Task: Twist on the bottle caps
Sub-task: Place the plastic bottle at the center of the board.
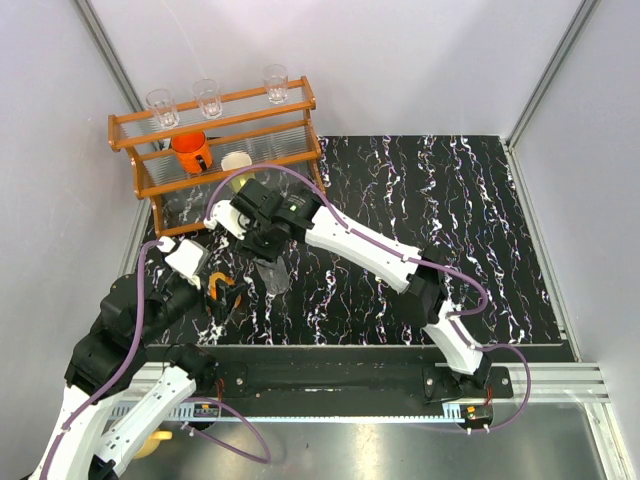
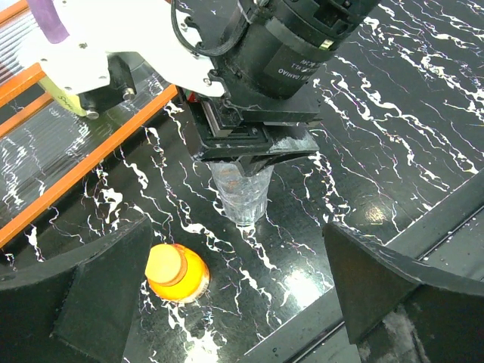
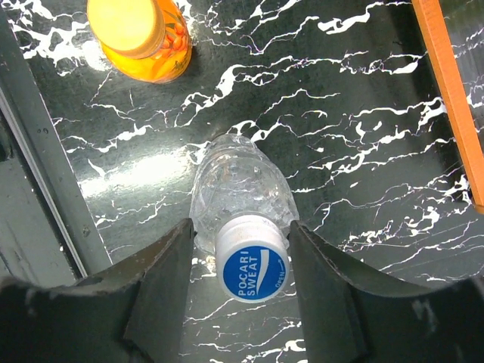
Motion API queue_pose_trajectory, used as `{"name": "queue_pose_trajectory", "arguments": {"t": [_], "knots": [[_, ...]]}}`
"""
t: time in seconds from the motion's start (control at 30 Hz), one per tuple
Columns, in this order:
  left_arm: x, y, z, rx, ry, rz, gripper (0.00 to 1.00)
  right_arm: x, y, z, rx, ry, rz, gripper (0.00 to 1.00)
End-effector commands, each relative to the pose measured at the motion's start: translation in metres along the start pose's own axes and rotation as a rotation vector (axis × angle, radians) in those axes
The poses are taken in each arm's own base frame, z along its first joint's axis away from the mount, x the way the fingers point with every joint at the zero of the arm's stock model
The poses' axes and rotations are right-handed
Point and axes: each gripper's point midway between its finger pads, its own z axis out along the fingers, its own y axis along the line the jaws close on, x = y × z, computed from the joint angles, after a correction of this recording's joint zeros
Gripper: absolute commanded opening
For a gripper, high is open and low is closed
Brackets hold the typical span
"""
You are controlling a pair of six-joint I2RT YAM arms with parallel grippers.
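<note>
White walls point(image 1: 400, 60) close in a black bench point(image 1: 450, 200) with white marble veins. In its far left corner stands an orange rack point(image 1: 215, 140) with three glasses point(image 1: 208, 97) on top. Near the near left edge, the left tool point(image 2: 236, 227) is spread wide and grasps nothing. The orange bottle point(image 2: 189, 286) stands by it, its orange cap point(image 2: 168, 263) on. Just right of it, the right tool point(image 3: 240, 227) stands released around the white-rimmed cap point(image 3: 252, 271), which sits on the clear bottle point(image 3: 240, 178).

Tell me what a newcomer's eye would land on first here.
The right claw straddles the blue-and-white Pocari Sweat cap atop a clear bottle on the left part of the table. A capped orange bottle stands nearby, and an orange rack with drinking glasses sits at the far left.
</note>
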Motion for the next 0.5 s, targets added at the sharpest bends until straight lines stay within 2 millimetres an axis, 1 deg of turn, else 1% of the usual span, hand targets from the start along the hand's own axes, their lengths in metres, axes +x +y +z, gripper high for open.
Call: {"name": "queue_pose_trajectory", "arguments": {"t": [0.0,0.07,0.23,0.43,0.47], "knots": [[-0.016,-0.002,-0.007,0.005,-0.055,-0.015,0.99,-0.016,-0.004,-0.020,0.045,-0.082,-0.018,0.62],[-0.016,-0.002,-0.006,0.008,-0.055,-0.015,0.99,-0.018,-0.003,-0.024,0.040,-0.098,-0.019,0.65],[-0.017,-0.003,-0.007,0.009,-0.057,-0.015,0.99,-0.025,-0.002,-0.028,0.037,-0.137,-0.018,0.76],[-0.017,-0.003,-0.007,0.010,-0.054,-0.015,0.99,-0.031,-0.005,-0.036,0.053,-0.168,-0.018,0.84],[-0.016,-0.003,-0.007,0.011,-0.049,-0.015,0.99,-0.033,-0.005,-0.041,0.058,-0.179,-0.019,0.91]]}}
